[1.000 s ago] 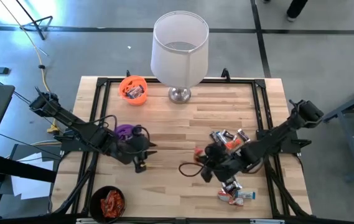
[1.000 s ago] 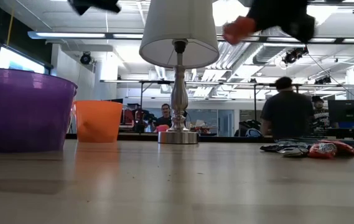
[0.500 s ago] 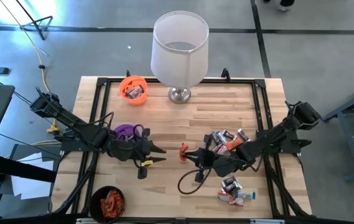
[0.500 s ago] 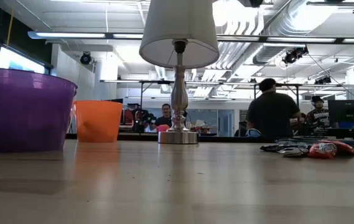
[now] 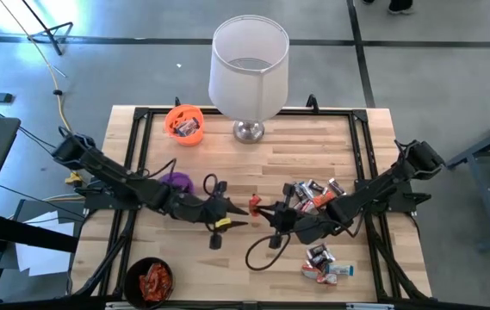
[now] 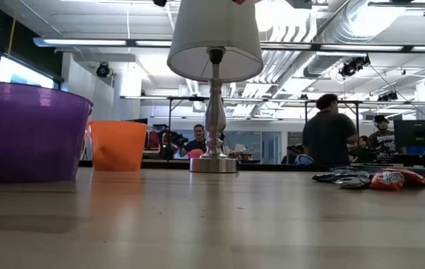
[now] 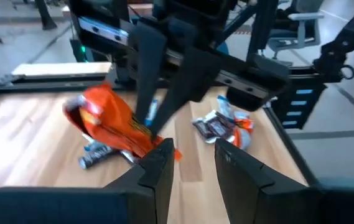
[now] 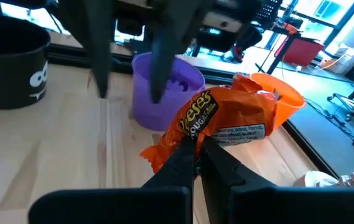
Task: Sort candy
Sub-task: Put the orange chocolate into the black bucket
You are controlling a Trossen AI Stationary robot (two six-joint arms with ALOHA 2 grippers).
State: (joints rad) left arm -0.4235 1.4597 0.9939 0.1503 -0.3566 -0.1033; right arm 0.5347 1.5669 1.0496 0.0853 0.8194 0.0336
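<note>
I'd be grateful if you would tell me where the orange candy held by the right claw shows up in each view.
High view: orange candy at table centre, in the right claw, facing the open left claw.
Low view: just its tip, at the top edge over the lampshade.
Left wrist view: centre-left.
Right wrist view: centre.
Shared landmark: the purple cup, also in the low view.

The left gripper [image 5: 238, 214] now reaches out to the table's middle, its open fingers pointing at the orange candy [image 5: 254, 204], having left its place beside the purple cup [image 5: 174, 182]. The right gripper [image 5: 259, 207], shut on that candy, has swung away from the candy pile [image 5: 312, 193] toward the middle. Behind the table, a person [image 6: 329, 134] has shifted sideways.
</note>
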